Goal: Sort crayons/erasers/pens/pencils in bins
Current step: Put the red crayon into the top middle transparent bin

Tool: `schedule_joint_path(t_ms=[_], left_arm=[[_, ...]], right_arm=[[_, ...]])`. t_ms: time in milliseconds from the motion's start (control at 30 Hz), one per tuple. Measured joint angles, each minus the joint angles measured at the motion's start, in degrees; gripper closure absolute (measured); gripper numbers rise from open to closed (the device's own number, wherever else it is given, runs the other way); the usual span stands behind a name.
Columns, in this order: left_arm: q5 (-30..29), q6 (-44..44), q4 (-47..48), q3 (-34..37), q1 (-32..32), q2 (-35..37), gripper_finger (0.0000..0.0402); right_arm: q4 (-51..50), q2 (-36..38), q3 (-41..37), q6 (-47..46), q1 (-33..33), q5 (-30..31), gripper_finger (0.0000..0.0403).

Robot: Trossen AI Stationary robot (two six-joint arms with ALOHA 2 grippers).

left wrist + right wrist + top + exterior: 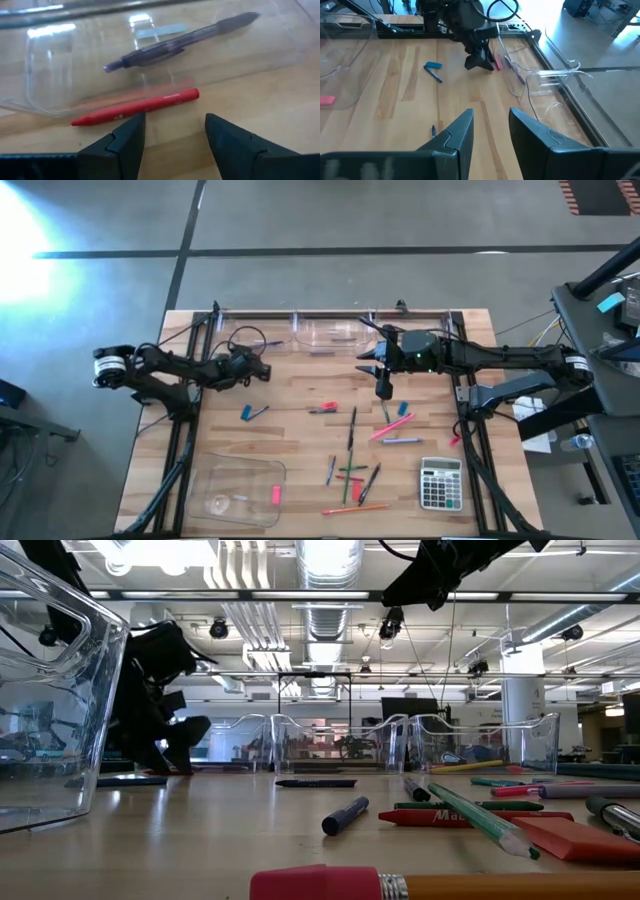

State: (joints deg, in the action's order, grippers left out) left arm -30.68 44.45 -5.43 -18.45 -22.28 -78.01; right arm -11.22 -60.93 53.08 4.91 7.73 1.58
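Note:
My left gripper (175, 132) (262, 370) is open and tipped down at the far left of the table. It hovers just short of a red crayon (135, 106), which lies flat on the wood against the wall of a clear bin (45, 80). A purplish pen (180, 42) lies inside that bin. My right gripper (491, 127) (383, 387) hangs open above the table's middle with nothing between its fingers. Loose pens, pencils and crayons (352, 442) are scattered on the wood below and nearer than it. A blue eraser (245, 413) lies beside a pen.
Three clear tubs (330, 332) line the far edge. A large shallow clear tray (235, 490) at the near left holds a pink eraser (275, 495). A grey calculator (440, 483) sits at the near right. The blue eraser and the pen beside it lie between the left gripper and the tray.

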Motion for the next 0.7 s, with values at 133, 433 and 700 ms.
schedule_joint_path(t_ms=[133, 433, 700], left_arm=[[1.19, 0.21, 0.57, 0.15, 0.13, 2.07, 0.0210], [-5.40, 0.17, 0.40, 0.17, 0.98, 4.81, 0.0222], [-8.52, 0.19, -0.91, 0.15, 0.98, -0.53, 0.0269]], right_arm=[[0.00, 0.00, 0.00, 0.00, 0.00, -0.04, 0.0287], [0.02, 0.00, -0.71, 0.07, 0.00, -0.02, 0.0287], [2.60, 0.00, -2.91, 0.03, 0.00, -0.02, 0.0287]])
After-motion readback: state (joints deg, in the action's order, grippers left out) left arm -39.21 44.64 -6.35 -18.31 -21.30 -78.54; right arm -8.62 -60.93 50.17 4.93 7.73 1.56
